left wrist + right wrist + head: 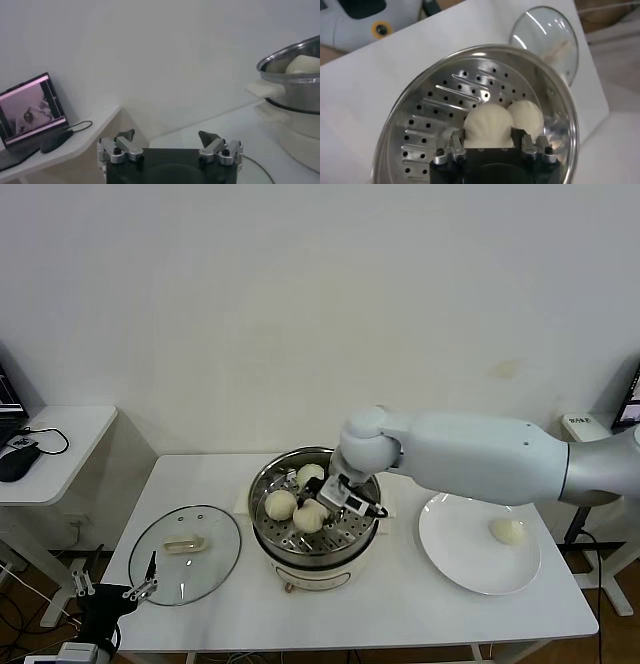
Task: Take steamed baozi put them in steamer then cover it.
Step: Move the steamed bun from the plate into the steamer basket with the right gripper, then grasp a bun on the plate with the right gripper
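Head view: the right end effector (350, 502) reaches down into the steamer (268, 484), which stands on its white pot base near the middle of the white surface (400, 604). Two baozi lie on the perforated floor: one at the far side (311, 475) and one toward the robot's left (280, 504); a third is between the fingers. A fourth baozi (508, 530) rests on the white plate (450, 559) to the robot's right of the steamer. The glass cover (185, 554) lies flat on the surface to the steamer's left, handle up. The left end effector (118, 592) hangs low at the near left edge of the surface, just beside the cover's rim.

Left wrist view: the left end effector (169, 141) has its fingers spread wide with nothing between them. The steamer's steel rim (280, 60) and a side handle of the base show beyond it, with a baozi (305, 64) visible above the rim. A laptop (30, 107) and a mouse (56, 141) sit on a side desk.

Right wrist view: the right end effector (488, 141) has its fingers set on either side of a baozi (487, 125) down at the steamer floor (435, 110); they flank it closely, but whether they press on it, or whether it is clear of the floor, cannot be told. A second baozi (527, 116) touches it. The cover (545, 37) lies beyond the rim.
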Controlling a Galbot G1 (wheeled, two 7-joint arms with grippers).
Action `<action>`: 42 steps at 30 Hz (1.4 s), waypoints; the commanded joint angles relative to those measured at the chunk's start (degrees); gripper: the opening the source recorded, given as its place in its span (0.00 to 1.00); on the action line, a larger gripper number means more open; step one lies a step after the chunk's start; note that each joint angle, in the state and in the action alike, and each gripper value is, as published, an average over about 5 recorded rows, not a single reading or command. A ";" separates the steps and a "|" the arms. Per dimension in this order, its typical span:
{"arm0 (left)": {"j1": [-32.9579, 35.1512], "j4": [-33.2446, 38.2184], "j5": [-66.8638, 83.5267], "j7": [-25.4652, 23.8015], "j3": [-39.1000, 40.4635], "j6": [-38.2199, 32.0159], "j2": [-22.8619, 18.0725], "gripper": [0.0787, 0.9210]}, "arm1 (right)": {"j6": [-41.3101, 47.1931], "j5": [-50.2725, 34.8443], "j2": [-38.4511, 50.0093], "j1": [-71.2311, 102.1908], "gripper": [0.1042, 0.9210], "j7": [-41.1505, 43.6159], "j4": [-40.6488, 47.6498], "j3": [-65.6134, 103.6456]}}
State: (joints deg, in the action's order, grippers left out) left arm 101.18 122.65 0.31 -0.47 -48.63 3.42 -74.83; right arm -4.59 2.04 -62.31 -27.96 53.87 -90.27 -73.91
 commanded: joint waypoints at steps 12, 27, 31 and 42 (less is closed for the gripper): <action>-0.26 -0.31 0.07 -0.01 0.18 -0.05 0.09 0.88 | -4.95 2.28 -1.71 -0.65 0.64 -0.45 0.38 -1.85; -0.56 0.40 0.26 -0.15 -0.37 0.10 1.63 0.88 | 8.53 -11.11 11.13 -5.69 0.88 6.36 0.15 13.51; -0.94 0.34 0.29 -0.22 0.20 0.15 2.21 0.88 | 15.28 -12.02 19.43 -5.63 0.88 8.49 -1.16 14.48; -3.26 -1.20 0.50 -0.35 3.15 0.29 4.04 0.88 | 20.08 -5.09 42.88 9.18 0.88 8.44 -5.40 19.79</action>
State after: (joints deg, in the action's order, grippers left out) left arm 99.00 122.01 0.75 -0.77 -47.02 3.57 -71.61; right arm 8.94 -5.34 -38.82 -29.33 60.74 -93.06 -61.50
